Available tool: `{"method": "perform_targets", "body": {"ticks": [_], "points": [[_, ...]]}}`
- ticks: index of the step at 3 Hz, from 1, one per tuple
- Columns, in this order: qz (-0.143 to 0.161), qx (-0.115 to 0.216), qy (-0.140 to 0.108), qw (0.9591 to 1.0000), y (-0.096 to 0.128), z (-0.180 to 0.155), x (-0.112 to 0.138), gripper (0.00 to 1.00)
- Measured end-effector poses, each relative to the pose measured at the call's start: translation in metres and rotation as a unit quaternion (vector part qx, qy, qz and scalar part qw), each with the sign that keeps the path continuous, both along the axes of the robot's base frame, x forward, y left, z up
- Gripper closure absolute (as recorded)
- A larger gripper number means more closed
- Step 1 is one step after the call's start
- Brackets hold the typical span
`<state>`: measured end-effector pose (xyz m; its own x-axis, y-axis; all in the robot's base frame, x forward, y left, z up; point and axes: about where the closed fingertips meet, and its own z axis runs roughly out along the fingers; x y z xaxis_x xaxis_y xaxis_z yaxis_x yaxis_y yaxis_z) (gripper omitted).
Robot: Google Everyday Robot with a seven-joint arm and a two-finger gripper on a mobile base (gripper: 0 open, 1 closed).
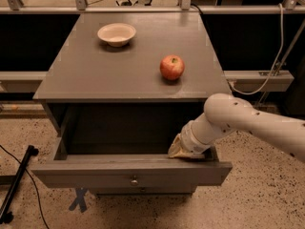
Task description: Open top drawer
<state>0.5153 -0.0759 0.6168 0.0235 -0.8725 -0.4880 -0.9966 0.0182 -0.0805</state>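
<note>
The top drawer is a wide grey drawer with a small round metal knob on its flat front. It stands pulled far out from under the grey cabinet top, and its dark inside shows. My gripper reaches down from the white arm on the right and sits at the inner side of the drawer front's top edge, right of the middle. Its fingers are in plain view at the drawer front.
A red apple and a cream bowl sit on the cabinet top. A black stand leg lies on the speckled floor at the left. A blue tape cross marks the floor below the drawer. A white cable hangs at the right.
</note>
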Motion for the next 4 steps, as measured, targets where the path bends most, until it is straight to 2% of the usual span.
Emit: {"method": "perform_targets", "body": {"ticks": [1, 4], "points": [[0.006, 0.009, 0.005, 0.9999, -0.003, -0.002, -0.015, 1.00], [0.005, 0.025, 0.008, 0.9996, -0.031, 0.010, -0.075, 1.00]]}}
